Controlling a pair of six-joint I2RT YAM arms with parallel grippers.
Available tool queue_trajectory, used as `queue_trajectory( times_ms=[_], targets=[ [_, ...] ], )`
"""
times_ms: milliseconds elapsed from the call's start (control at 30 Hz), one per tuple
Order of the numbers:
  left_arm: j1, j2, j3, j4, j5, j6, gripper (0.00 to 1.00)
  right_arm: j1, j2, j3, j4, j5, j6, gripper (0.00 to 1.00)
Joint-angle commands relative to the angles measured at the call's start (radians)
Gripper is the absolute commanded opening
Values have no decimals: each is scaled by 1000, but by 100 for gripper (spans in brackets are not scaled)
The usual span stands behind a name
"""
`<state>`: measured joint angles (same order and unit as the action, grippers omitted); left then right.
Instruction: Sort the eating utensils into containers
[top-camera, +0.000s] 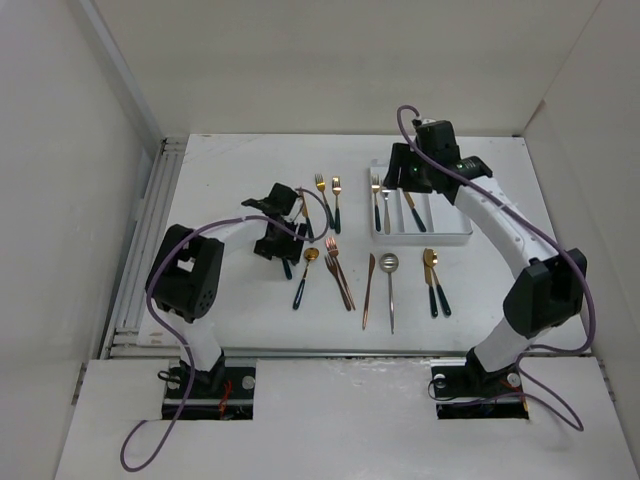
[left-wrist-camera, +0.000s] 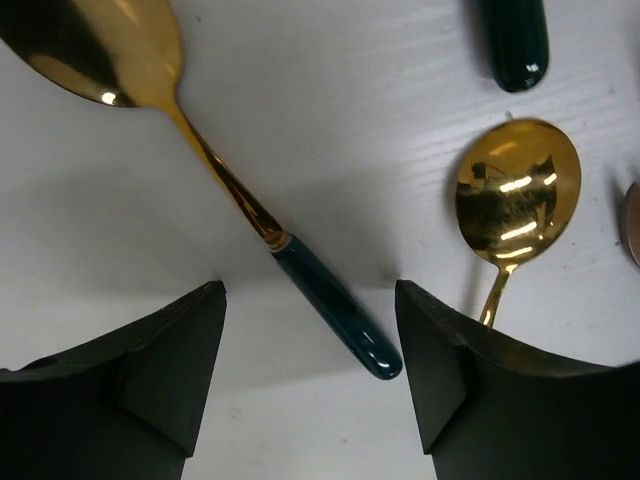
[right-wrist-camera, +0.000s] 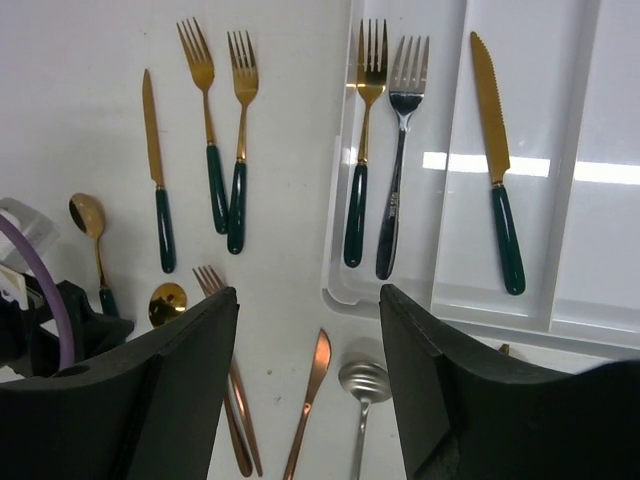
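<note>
From above we see a white bench (top-camera: 230, 165) closed in by plain white walls (top-camera: 330, 60), with grooved metal rails (top-camera: 140, 250) along its left edge. The white tray (top-camera: 425, 241) sits at the right rear. Loose forks, spoons and knives lie scattered across the middle of the bench, among them a silver spoon (top-camera: 390, 280) just beside a copper knife (top-camera: 369, 285). The left claw (top-camera: 275, 245) is low over the left end of that scatter, and the right claw (top-camera: 400, 172) hangs over the tray's left side. At the left wrist, the bench shows a faint grain. The left claw stands wide and touches nothing, with the dark green handle end of a gold spoon (left-wrist-camera: 325, 295) between its fingers and a second spoon (left-wrist-camera: 518, 190) close to one finger. At the right wrist, the right claw is also wide and empty. Beyond it, a gold fork (right-wrist-camera: 368, 90) and a steel fork (right-wrist-camera: 402, 100) share the tray's left compartment, and a gold knife (right-wrist-camera: 490, 110) lies in the middle one.
</note>
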<state>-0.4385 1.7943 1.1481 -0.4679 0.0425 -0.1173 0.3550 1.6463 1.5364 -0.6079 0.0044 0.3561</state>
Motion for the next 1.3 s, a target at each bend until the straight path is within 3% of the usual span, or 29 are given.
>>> queue_trajectory(
  times_ms=[0,167,200,333,500,667,967,1100,1267],
  targets=[
    [-26,-16,-40,-40,23,-8,64,2,-72,-5,-3,40,9,64],
    [-26,30,-47,-17,14,-18,38,2,-97,-5,-13,80,9,66],
    [-17,54,-47,-17,14,-18,26,2,-108,-5,-22,89,0,66],
    [20,96,14,-17,-10,-50,0,2,-117,4,-32,89,-9,66],
    [52,108,56,-28,-32,-59,0,12,-148,-42,-20,89,-9,66],
    [115,1,113,-52,-4,-68,0,73,-158,-55,25,53,-57,66],
    [155,-237,375,46,161,-25,0,291,-114,-38,301,-279,-102,80],
    [155,-331,374,150,247,-111,0,317,-51,-21,502,-350,19,80],
    [121,-417,320,203,306,-165,0,357,20,79,523,-291,44,75]
  ],
)
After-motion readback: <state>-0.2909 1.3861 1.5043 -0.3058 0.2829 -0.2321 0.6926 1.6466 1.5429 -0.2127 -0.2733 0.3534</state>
